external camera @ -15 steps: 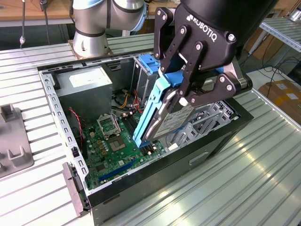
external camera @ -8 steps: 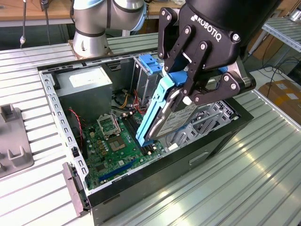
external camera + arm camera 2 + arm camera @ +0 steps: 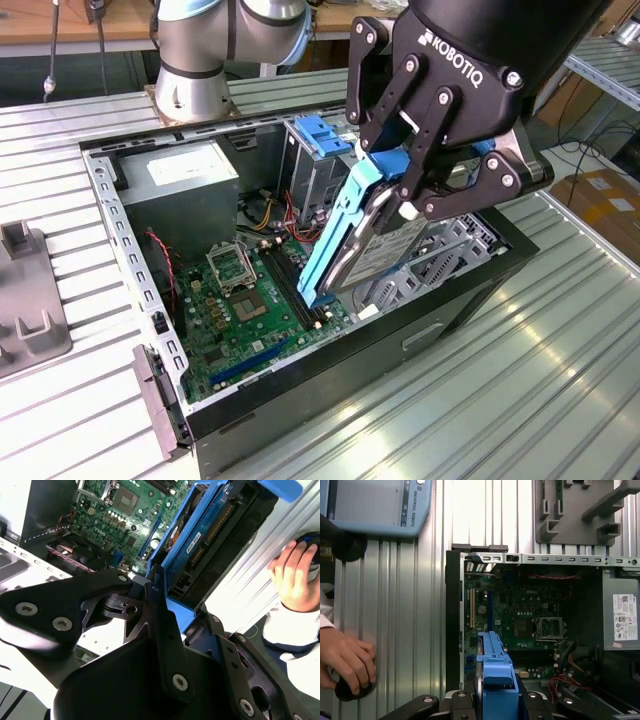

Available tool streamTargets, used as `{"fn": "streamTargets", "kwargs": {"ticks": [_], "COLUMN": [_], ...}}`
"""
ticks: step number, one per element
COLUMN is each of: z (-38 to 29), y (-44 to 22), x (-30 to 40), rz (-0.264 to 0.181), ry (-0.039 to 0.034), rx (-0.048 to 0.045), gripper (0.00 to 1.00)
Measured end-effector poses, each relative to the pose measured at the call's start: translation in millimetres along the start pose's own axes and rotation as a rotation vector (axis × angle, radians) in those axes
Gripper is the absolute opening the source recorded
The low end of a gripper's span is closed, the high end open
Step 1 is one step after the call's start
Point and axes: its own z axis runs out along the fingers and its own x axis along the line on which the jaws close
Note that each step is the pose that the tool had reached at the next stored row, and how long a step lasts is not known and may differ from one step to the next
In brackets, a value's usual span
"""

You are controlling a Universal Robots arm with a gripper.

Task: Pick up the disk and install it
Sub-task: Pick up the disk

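open pc case point(image 3: 452, 322) below, disk point(image 3: 383, 255) betw gripper point(image 3: 428, 188) jaws

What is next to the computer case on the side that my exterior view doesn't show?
Observer: In the first wrist view, a person's hand covers a small dark object on the ribbed table, apart from the case.
Operator: Anything else on that side?
Observer: A grey and blue control tablet, on the same side of the case as the hand.
Operator: What does the disk's hidden face look like?
Observer: In the second wrist view, the disk shows a blue circuit board with a row of connector pins, inside its blue frame.
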Motion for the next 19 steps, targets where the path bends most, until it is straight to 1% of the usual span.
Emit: {"fn": "streamTargets", "kwargs": {"ticks": [9, 11, 13, 15, 19], "z": [0.3, 0.5, 0.5, 0.6, 0.8], "y": [-8.5, -11.7, -13.1, -16.0, -19.2], "x": [0.0, 0.0, 0.0, 0.0, 0.0], "rz": [0.000, 0.000, 0.000, 0.000, 0.000], "ry": [0.0000, -0.0001, 0.0000, 0.0000, 0.0000], "rx": [0.0000, 0.0001, 0.0001, 0.0000, 0.0000], "gripper": [0.37, 0.37, 0.37, 0.37, 0.37]}}
